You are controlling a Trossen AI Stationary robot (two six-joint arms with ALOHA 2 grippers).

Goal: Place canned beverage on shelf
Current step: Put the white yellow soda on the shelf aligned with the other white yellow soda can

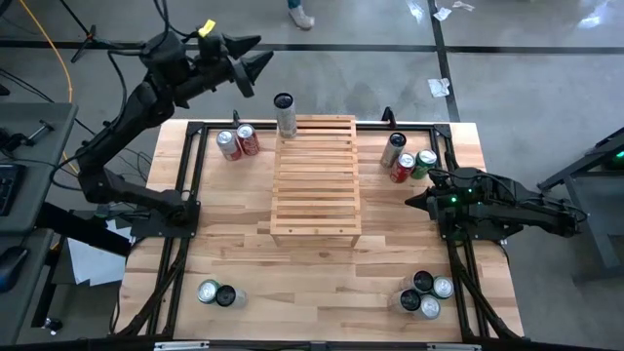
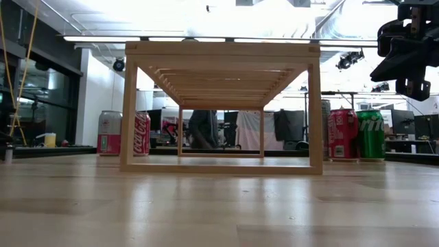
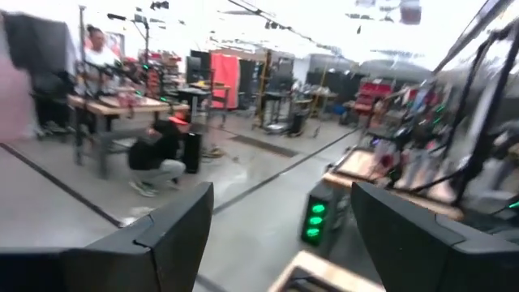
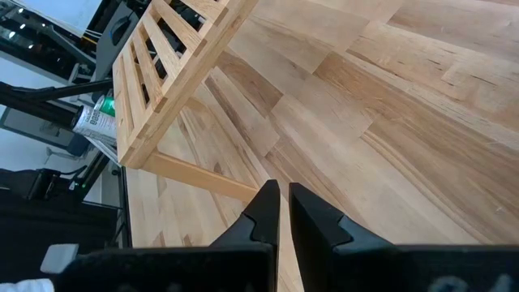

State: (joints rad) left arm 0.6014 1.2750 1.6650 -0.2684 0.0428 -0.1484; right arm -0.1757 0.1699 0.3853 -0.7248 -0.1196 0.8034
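Note:
The pale slatted shelf (image 1: 314, 180) stands mid-table and shows end-on in the low view (image 2: 221, 103). A grey canned beverage (image 1: 285, 115) stands upright on the shelf's far left corner. My left gripper (image 1: 255, 60) is open with nothing between its fingers. It is raised above the table's far edge, left of that can and apart from it. In its wrist view the gripper (image 3: 284, 235) faces the room. My right gripper (image 1: 414, 202) waits shut at the table's right side, just right of the shelf, its fingertips (image 4: 280, 203) over bare wood.
Two cans (image 1: 237, 143) stand far left and three (image 1: 405, 161) far right of the shelf. Two more (image 1: 216, 293) are near left, and several (image 1: 425, 294) near right. A black frame (image 1: 195, 127) rims the tabletop. A person (image 3: 158, 154) crouches in the room beyond.

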